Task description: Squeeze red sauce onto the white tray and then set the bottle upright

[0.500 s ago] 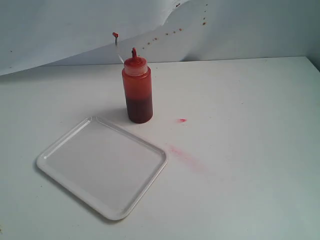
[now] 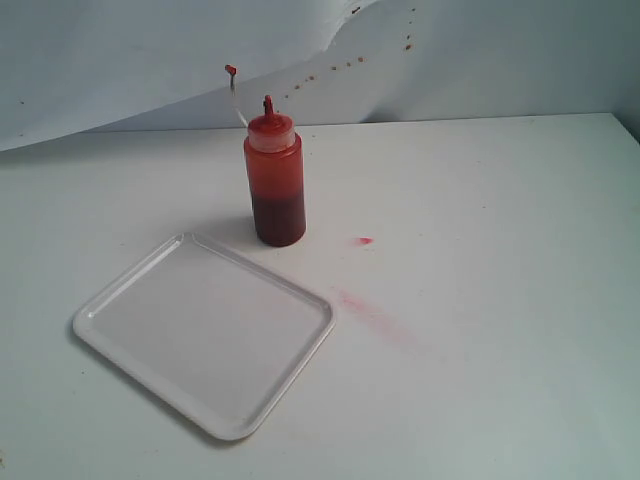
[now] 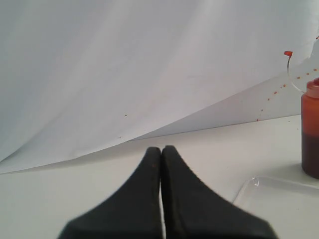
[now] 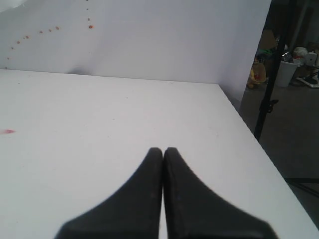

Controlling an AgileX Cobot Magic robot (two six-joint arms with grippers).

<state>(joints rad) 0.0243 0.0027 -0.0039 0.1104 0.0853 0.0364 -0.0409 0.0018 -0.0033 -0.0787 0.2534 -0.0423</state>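
A: As the table point(image 2: 480, 200) lies, where's the bottle point(image 2: 275, 185)?
B: Upright at one o'clock from the white tray point(image 2: 205, 335), just beside its rim.
A: And the jaws?
B: Left gripper point(image 3: 161, 151) and right gripper point(image 4: 163, 151) both pressed closed, holding nothing.

The left claw point(image 3: 161, 149) shows two matte black fingers point(image 3: 132, 204), broad at the base and tapering to rounded tips, one edged with fine ridges. The right claw point(image 4: 163, 150) has the same black, wedge-shaped build.
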